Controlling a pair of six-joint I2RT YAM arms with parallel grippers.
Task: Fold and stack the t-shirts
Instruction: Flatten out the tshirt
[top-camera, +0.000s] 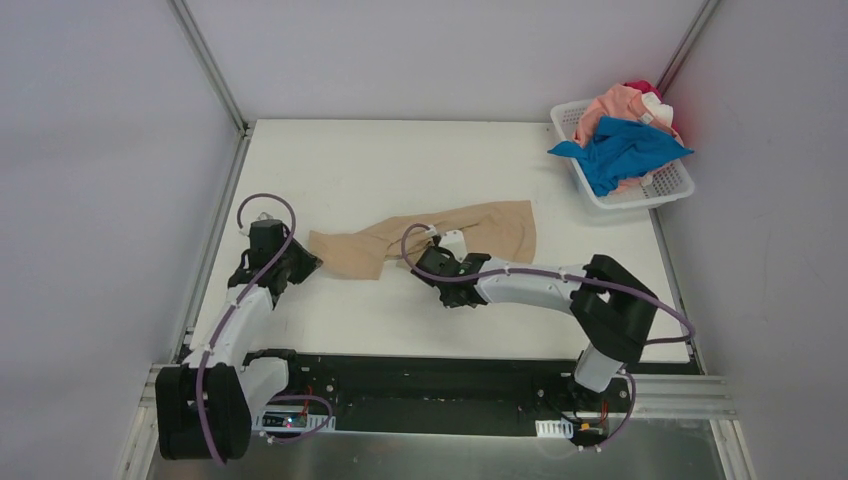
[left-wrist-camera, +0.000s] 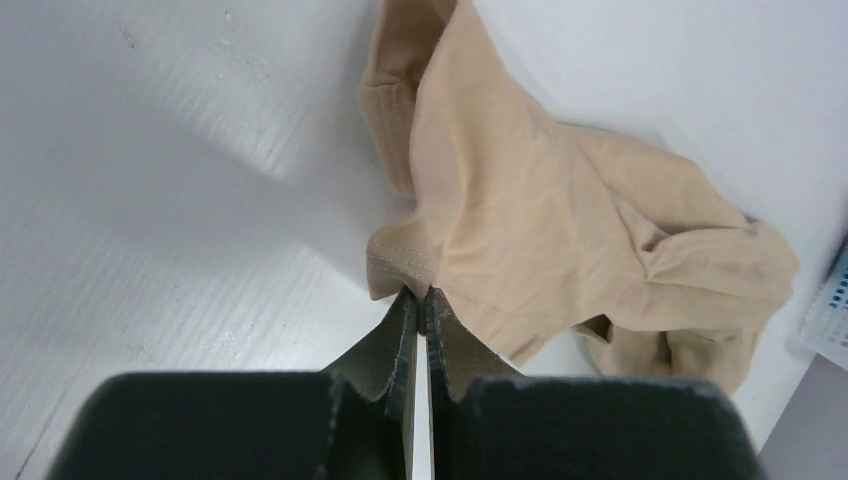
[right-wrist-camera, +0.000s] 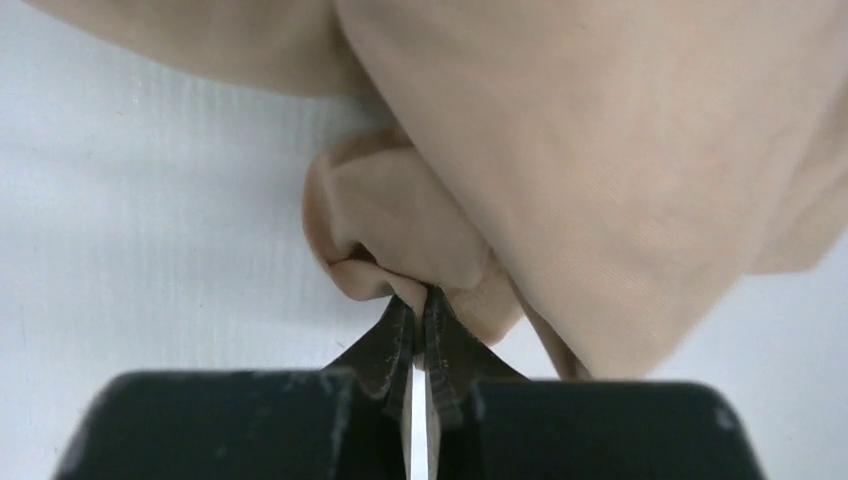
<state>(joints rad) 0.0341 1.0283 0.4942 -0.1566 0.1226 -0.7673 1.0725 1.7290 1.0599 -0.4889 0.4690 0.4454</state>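
Observation:
A tan t-shirt lies rumpled and stretched across the middle of the white table. My left gripper is shut on its left hem; the left wrist view shows the pinch with the shirt spreading away. My right gripper is shut on a bunched fold at the shirt's near edge, seen in the right wrist view under the hanging cloth. A blue t-shirt, a salmon pink one and a bit of red cloth are piled in the basket.
A white lattice basket stands at the table's back right corner. Grey walls and metal frame posts enclose the table. The arm bases sit on a black rail at the near edge.

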